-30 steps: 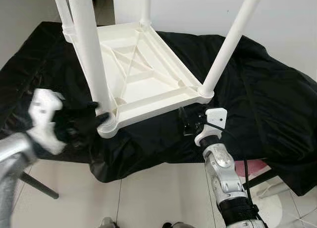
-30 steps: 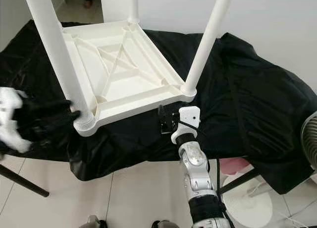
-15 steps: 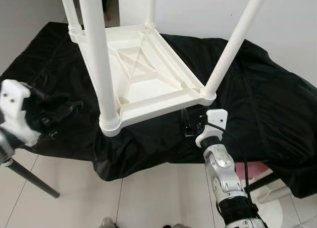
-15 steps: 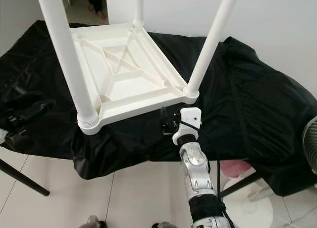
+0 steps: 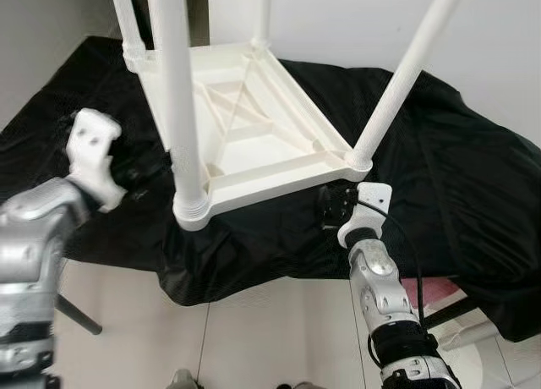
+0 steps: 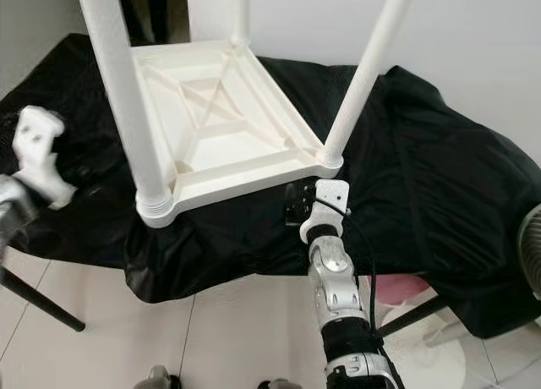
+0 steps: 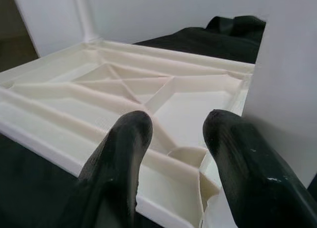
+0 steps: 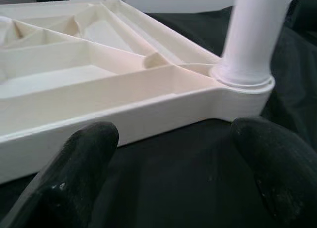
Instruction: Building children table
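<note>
1. Table [image 5: 254, 135]: white plastic, lying upside down on a black cloth [image 5: 439, 178], four legs standing up, each seated in a corner socket
2. Handling, judged: looking light, stiff and smooth, so probably slippery; a leg [image 5: 182, 110] just above its socket, or the ribbed rim, is offering the surest hold
3. Left gripper [image 7: 173, 153]: fingers spread, holding nothing, pointing at the rim beside the near left leg
4. Right gripper [image 8: 173, 163]: fingers spread wide, empty, sitting low over the cloth just before the near right corner [image 8: 242, 84]
5. Change over the last second: left gripper is now standing off the near left socket it was touching; right gripper is staying put
</note>
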